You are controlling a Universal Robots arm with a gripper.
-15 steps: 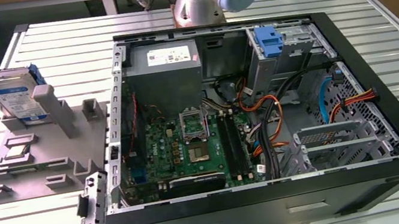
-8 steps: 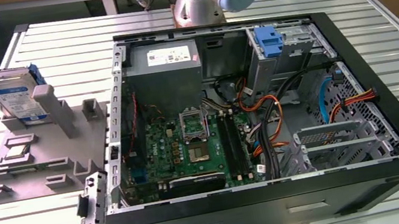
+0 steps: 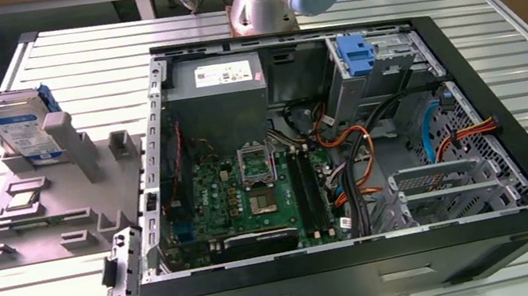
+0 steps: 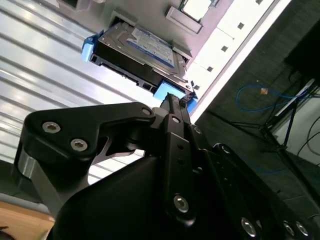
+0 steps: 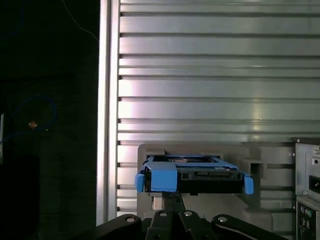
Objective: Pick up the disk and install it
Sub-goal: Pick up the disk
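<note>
Disk (image 3: 22, 130) stands on edge in a slot of the grey fixture (image 3: 41, 225), on the slatted table (image 3: 326, 5) at the exterior view's left, outside the PC case (image 3: 371, 275). Its blue carrier frames it, and both wrist views show the top edge (image 5: 192, 175) facing up.

Handling, as a judgement: rigid, dense for its size, shock-sensitive. The metal faces are slick and the plastic carrier flexes. Best hold looks like across the two flat faces near the upper edge, not on the blue tabs.

Gripper (image 4: 172, 100) is lined up over the disk's blue end tab. Its fingers are together with nothing between them, and contact can't be judged.

Around it:
- A grey post (image 3: 76, 147) of the fixture stands just beside the disk's labelled face, which crowds a finger on that side.
- The case has a second blue caddy (image 3: 356, 52) near the power supply (image 3: 220, 75).
- A metal drive cage (image 3: 442, 182) sits lower in the case.
- Orange and black cables (image 3: 357, 156) are strung across the interior and are likely snag points.
</note>
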